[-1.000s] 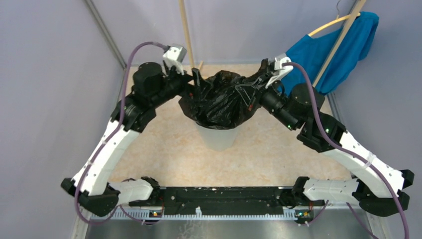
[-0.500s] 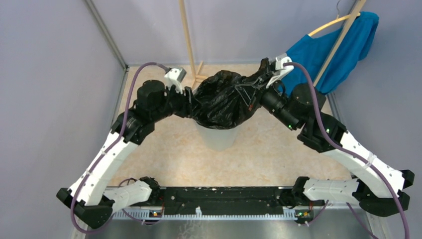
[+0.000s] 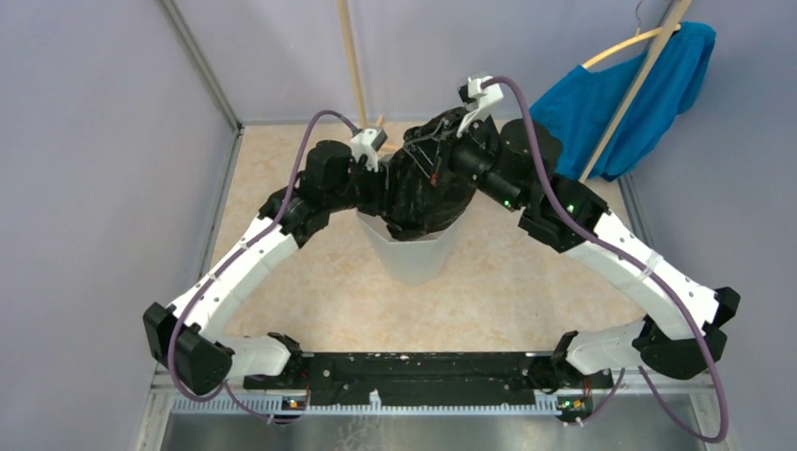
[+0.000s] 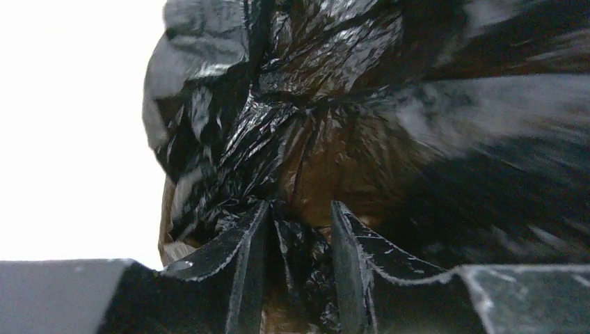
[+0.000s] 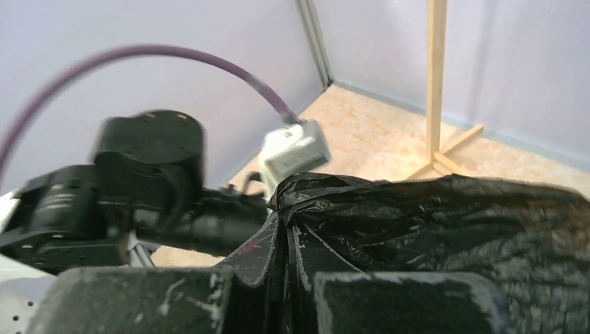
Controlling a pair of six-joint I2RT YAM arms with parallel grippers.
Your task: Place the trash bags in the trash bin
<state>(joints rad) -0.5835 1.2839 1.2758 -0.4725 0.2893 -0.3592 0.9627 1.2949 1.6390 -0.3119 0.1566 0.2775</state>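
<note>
The black glossy trash bag (image 3: 428, 193) is bunched into a tall wad over the mouth of the white trash bin (image 3: 412, 256). My left gripper (image 3: 382, 192) is partly open at the bag's left side. In the left wrist view a thick fold of the bag (image 4: 327, 125) sits loose between the parted fingers of the left gripper (image 4: 299, 226). My right gripper (image 3: 437, 162) holds the bag's top from the right. In the right wrist view the right gripper (image 5: 289, 233) is shut on a thin fold of the bag (image 5: 445, 223). The bin's inside is partly hidden by the bag.
A blue garment (image 3: 630, 89) hangs on a wooden stand at the back right. A wooden pole (image 3: 351, 61) rises behind the bin, and its foot (image 5: 445, 149) shows in the right wrist view. Lilac walls close in on the left, back and right.
Both arms swung inward toward the bin. The left gripper went from open beside the bag to partly open around a fold. The bag, spread wide before, is now gathered into a narrow wad.
</note>
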